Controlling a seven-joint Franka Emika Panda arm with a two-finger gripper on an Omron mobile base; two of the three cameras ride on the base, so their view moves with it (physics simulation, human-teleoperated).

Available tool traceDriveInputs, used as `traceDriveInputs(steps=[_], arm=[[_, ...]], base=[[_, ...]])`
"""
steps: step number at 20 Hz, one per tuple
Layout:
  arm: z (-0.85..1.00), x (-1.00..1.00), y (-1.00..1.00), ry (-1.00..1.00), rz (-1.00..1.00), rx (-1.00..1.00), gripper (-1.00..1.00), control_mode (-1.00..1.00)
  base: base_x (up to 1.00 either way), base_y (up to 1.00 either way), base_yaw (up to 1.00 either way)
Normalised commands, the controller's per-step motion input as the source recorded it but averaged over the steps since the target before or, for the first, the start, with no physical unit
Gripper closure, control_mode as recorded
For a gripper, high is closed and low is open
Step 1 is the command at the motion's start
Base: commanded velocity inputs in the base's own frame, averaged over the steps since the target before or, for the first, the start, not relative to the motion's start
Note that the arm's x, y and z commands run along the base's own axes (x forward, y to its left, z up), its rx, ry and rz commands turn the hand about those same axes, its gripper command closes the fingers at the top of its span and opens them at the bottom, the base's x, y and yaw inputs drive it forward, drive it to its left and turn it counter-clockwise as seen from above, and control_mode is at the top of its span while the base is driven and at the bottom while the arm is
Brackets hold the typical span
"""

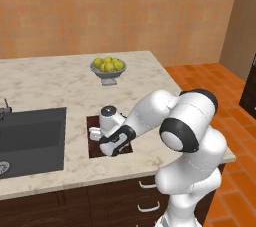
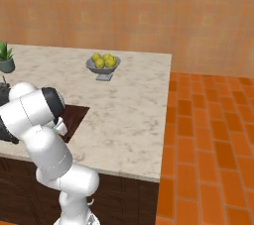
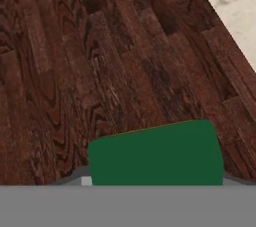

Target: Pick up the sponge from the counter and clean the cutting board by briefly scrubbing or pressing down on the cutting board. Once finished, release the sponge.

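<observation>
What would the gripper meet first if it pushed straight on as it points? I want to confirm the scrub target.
Likely the cutting board: the sponge it carries faces the dark wood.

Even, soft light; perhaps slightly blurred.

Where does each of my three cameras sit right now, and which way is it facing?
Left base view: behind-left of the arm, facing forward-down at the counter, sink basin, cutting board; white arm rises lower right.
Right base view: behind-right, same counter, lemon bowl; arm lower left.
Hand view: on the hand, close over the cutting board, sponge at bottom.
Both base views share counter, bowl, board.
</observation>
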Motion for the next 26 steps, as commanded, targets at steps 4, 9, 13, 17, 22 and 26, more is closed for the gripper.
traceDriveInputs(steps=[4, 9, 13, 17, 22, 26], arm=[[-0.27, 0.42, -0.01, 0.01, 0.0, 0.0, 1.0, -1.0], [-0.18, 0.38, -0.09, 0.01, 0.0, 0.0, 1.0, -1.0], [-0.21, 0.34, -0.14, -0.02, 0.0, 0.0, 1.0, -1.0], [-0.06, 0.33, -0.35, 0.0, 0.0, 0.02, 1.0, -1.0], [-0.08, 0.53, -0.3, 0.0, 0.0, 0.02, 1.0, -1.0], [-0.63, 0.56, 0.0, -0.12, 0.0, 0.0, 1.0, -1.0]], base=[[0.0, 0.0, 0.0], [0.0, 0.0, 0.0], [0.0, 0.0, 0.0], [0.0, 0.0, 0.0], [0.0, 0.0, 0.0], [0.0, 0.0, 0.0]])
